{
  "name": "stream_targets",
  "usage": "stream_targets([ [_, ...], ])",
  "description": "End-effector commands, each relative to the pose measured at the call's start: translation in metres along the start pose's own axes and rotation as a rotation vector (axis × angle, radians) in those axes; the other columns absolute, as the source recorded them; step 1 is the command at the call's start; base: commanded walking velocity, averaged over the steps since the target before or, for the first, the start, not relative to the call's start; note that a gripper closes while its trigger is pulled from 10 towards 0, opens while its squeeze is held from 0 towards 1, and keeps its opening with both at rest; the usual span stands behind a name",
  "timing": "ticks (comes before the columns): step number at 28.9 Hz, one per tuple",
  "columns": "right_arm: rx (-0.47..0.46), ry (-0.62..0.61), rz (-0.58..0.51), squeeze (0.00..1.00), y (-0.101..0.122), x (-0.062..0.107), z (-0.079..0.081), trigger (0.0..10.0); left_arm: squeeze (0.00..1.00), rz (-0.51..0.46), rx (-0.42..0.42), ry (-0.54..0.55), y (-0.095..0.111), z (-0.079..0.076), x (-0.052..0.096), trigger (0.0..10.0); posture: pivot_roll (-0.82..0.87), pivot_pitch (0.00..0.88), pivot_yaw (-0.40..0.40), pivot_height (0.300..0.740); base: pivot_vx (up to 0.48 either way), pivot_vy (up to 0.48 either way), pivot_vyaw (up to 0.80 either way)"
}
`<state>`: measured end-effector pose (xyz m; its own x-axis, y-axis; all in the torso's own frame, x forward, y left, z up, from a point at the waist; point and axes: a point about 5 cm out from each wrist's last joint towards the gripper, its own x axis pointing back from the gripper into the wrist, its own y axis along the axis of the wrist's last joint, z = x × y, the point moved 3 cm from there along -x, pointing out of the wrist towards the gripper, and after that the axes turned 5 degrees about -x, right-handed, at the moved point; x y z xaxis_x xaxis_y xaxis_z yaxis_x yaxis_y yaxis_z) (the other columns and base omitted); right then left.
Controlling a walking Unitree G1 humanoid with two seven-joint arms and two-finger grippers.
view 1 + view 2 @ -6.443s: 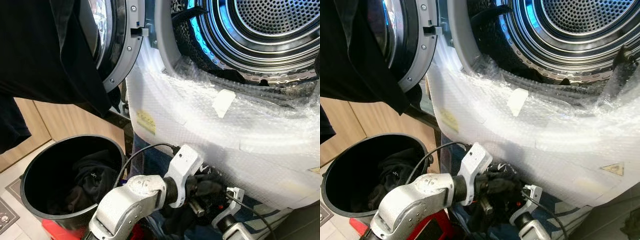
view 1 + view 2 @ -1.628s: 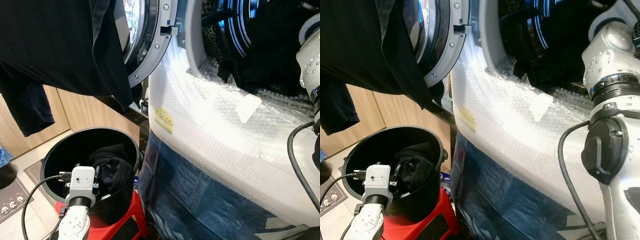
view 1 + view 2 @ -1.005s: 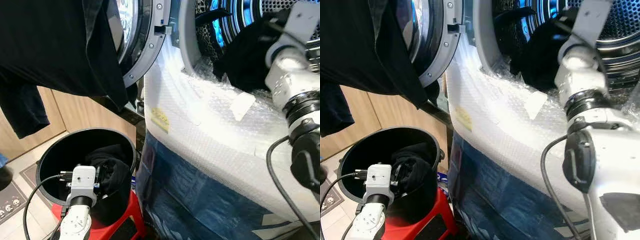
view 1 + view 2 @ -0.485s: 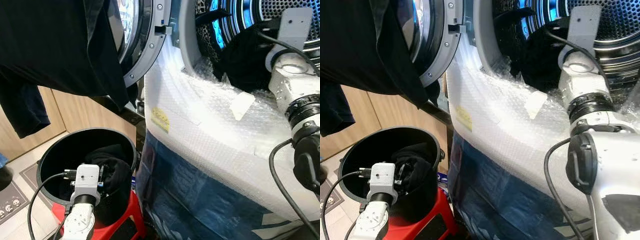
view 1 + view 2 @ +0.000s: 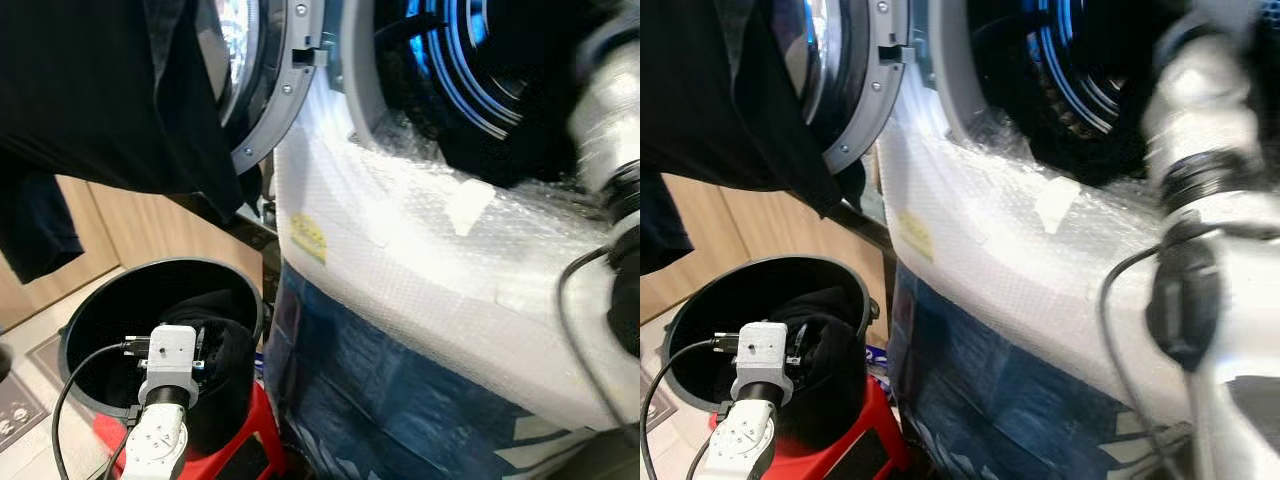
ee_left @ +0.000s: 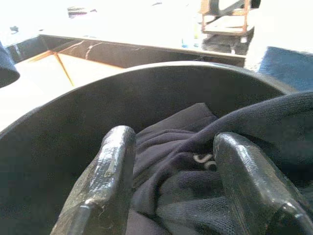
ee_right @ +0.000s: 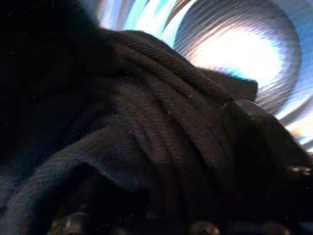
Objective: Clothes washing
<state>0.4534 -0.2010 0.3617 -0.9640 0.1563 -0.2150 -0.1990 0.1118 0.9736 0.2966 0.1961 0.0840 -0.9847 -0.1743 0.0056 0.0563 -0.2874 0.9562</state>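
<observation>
Two loads of dark laundry are in play here. In the head views, the washer's drum stands open, its front wrapped in bubble wrap, with a black garment draped over the open door. The right arm, blurred, reaches up into the drum opening. Low on the left, a black bucket on a red stool holds dark clothes, and the left tool hangs just inside its rim.

In the left wrist view, the left tool has its fingers spread, empty, poised just above a dark navy garment in the bucket.

In the right wrist view, dark ribbed cloth crowds the lens with the bright drum behind it; whether the right tool grips it, I cannot tell.

My judgement: loading is partway along, with one piece going in and more left in the bucket.
</observation>
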Motion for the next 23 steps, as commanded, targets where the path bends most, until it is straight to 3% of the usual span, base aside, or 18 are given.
stream_targets([
  [1, 0.01, 0.001, 0.092, 1.0, -0.024, 0.002, 0.001, 10.0, 0.0, 0.005, -0.005, -0.017, 0.001, -0.003, 0.001, 10.0, 0.34, 0.0, -0.082, 0.74, 0.0, 0.0, 0.0],
  [4, 0.044, 0.006, 0.113, 1.0, -0.028, 0.003, 0.001, 10.0, 0.0, 0.001, 0.011, -0.007, 0.003, -0.003, 0.001, 10.0, 0.34, 0.0, -0.081, 0.74, 0.0, 0.0, 0.0],
  [6, -0.056, -0.054, 0.002, 1.0, 0.006, -0.001, -0.008, 10.0, 0.0, -0.004, 0.005, -0.015, 0.005, -0.004, 0.002, 10.0, 0.34, 0.0, -0.077, 0.74, 0.0, 0.0, 0.0],
  [8, -0.165, -0.154, -0.176, 1.0, 0.06, 0.0, -0.028, 10.0, 0.0, -0.006, 0.008, -0.014, 0.005, -0.003, 0.003, 10.0, 0.34, 0.0, -0.072, 0.74, 0.0, 0.0, 0.0],
  [13, -0.228, -0.242, -0.307, 1.0, 0.099, 0.007, -0.048, 10.0, 0.0, -0.01, 0.007, -0.019, 0.006, -0.004, 0.004, 10.0, 0.34, 0.0, -0.067, 0.74, 0.0, 0.0, 0.0],
  [15, -0.214, -0.234, -0.288, 1.0, 0.095, 0.006, -0.047, 10.0, 0.0, -0.008, 0.01, -0.022, 0.005, -0.005, 0.004, 10.0, 0.34, 0.0, -0.069, 0.74, 0.0, 0.0, 0.0],
  [19, -0.203, -0.137, -0.135, 1.0, 0.055, -0.001, -0.027, 10.0, 0.0, 0.003, 0.004, -0.037, 0.004, -0.008, 0.001, 10.0, 0.32, 0.0, -0.059, 0.74, 0.0, 0.0, 0.0],
  [20, -0.26, -0.113, -0.033, 1.0, 0.029, -0.002, -0.017, 10.0, 0.0, 0.002, 0.011, -0.038, 0.005, -0.008, 0.0, 10.0, 0.32, 0.0, -0.055, 0.74, 0.0, 0.0, 0.0],
  [23, -0.204, -0.089, 0.031, 1.0, 0.007, -0.001, -0.007, 10.0, 0.0, -0.002, 0.021, -0.034, 0.007, -0.007, -0.001, 10.0, 0.32, 0.0, -0.053, 0.74, 0.0, 0.0, 0.0],
])
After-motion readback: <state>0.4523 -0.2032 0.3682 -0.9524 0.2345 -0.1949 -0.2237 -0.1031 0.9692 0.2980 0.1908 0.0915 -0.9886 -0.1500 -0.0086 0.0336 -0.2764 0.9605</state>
